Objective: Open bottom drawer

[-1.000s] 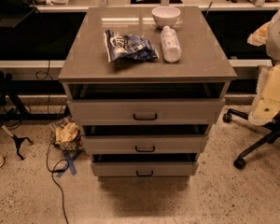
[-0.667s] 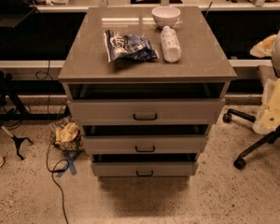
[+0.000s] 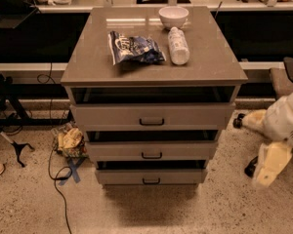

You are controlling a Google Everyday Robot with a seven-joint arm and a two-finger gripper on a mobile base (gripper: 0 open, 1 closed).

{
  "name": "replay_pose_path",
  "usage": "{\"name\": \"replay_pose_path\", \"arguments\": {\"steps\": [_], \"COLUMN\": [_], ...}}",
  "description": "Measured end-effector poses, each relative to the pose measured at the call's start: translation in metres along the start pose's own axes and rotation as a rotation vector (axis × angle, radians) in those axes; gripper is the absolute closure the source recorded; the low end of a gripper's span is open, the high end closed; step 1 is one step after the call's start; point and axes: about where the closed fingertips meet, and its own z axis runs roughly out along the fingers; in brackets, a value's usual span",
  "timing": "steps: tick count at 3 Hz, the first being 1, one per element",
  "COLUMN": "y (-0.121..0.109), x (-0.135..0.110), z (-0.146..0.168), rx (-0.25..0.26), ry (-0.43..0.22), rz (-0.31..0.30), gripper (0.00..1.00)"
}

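The cabinet (image 3: 88,67) stands in the middle of the camera view with three grey-taupe drawers. The bottom drawer (image 3: 122,176) is the lowest and narrowest front, with a small dark bar handle (image 3: 151,181) at its centre. Its front sits near flush, with a dark gap above it. The middle drawer (image 3: 117,151) and top drawer (image 3: 107,116) are above. My gripper (image 3: 269,164) hangs on the cream-white arm at the right, low beside the cabinet, about level with the bottom drawer and well apart from the handle.
On the cabinet top lie a white bowl (image 3: 173,16), a white bottle on its side (image 3: 178,45) and a blue snack bag (image 3: 134,48). On the floor left are a crumpled bag (image 3: 71,141), a black cable (image 3: 56,179) and stand legs (image 3: 12,130). A chair base (image 3: 249,167) is at the right.
My arm and gripper have come down at the right, from beside the cabinet top to the level of the lower drawers. The drawers have not moved.
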Motion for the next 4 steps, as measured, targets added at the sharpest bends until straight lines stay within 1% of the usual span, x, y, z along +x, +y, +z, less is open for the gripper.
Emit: {"name": "replay_pose_path", "arguments": {"steps": [1,2,3,4], "y": [0.019,0.022,0.022,0.019], "x": [0.045,0.052,0.053,0.06], "z": [0.107,0.128,0.129,0.147], "rx": [-0.21,-0.259,-0.259,-0.271], "ry": [-0.02,-0.03,-0.03,-0.037], "rz": [0.057,0.074,0.074,0.088], "gripper": [0.0,0.0,0.0,0.0]}}
